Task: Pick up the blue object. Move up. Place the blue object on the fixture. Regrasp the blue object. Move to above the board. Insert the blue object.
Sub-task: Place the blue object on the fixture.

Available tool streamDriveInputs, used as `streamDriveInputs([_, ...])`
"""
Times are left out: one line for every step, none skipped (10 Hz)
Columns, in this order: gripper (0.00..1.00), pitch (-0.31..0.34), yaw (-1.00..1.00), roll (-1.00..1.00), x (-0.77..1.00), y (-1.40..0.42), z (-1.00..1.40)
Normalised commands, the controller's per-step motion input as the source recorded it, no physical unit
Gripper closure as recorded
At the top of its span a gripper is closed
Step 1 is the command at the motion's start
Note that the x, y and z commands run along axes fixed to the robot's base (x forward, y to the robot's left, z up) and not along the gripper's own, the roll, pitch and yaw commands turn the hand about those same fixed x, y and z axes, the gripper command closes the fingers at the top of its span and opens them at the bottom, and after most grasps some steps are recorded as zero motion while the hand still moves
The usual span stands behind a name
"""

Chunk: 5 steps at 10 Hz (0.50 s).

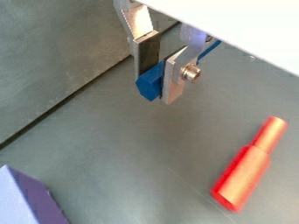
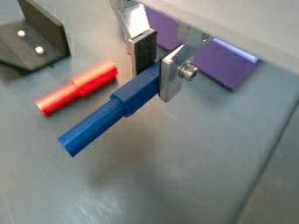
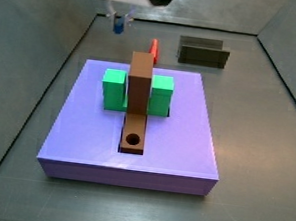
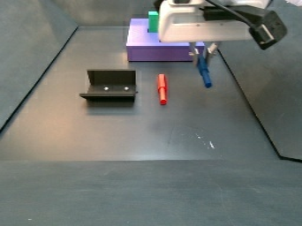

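Note:
My gripper (image 2: pixel 156 79) is shut on the thick end of the blue object (image 2: pixel 103 122), a slim blue peg that sticks out slanting from between the silver fingers (image 2: pixel 170 74). In a side view the gripper (image 4: pixel 200 50) holds the blue object (image 4: pixel 206 71) hanging beside the board (image 4: pixel 139 49), apparently off the floor. The fixture (image 4: pixel 108 86) stands apart from it, with the red peg between them. In a side view the lavender board (image 3: pixel 175 136) carries a green block (image 3: pixel 113 88) and a brown bar (image 3: pixel 137 101) with a round hole; the blue object (image 3: pixel 118 24) hangs beyond its far corner.
A red peg (image 4: pixel 162 88) lies on the dark floor between the fixture and the gripper, and shows in both wrist views (image 1: pixel 249 166) (image 2: pixel 76 88). Dark walls (image 4: pixel 41 66) enclose the floor. The fixture (image 3: pixel 205 55) sits behind the board.

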Motion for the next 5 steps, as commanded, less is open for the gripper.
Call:
streamDriveInputs([1.0, 0.0, -0.09, -1.0, 0.66, 0.1, 0.37])
streamDriveInputs([1.0, 0.0, -0.1, -1.0, 0.59, 0.14, 0.35])
streamDriveInputs([1.0, -0.071, -0.24, -1.0, 0.47, 0.11, 0.39])
streamDriveInputs([1.0, -0.114, -0.27, -1.0, 0.47, 0.1, 0.35])
streamDriveInputs([1.0, -0.157, -0.27, -1.0, 0.47, 0.07, 0.29])
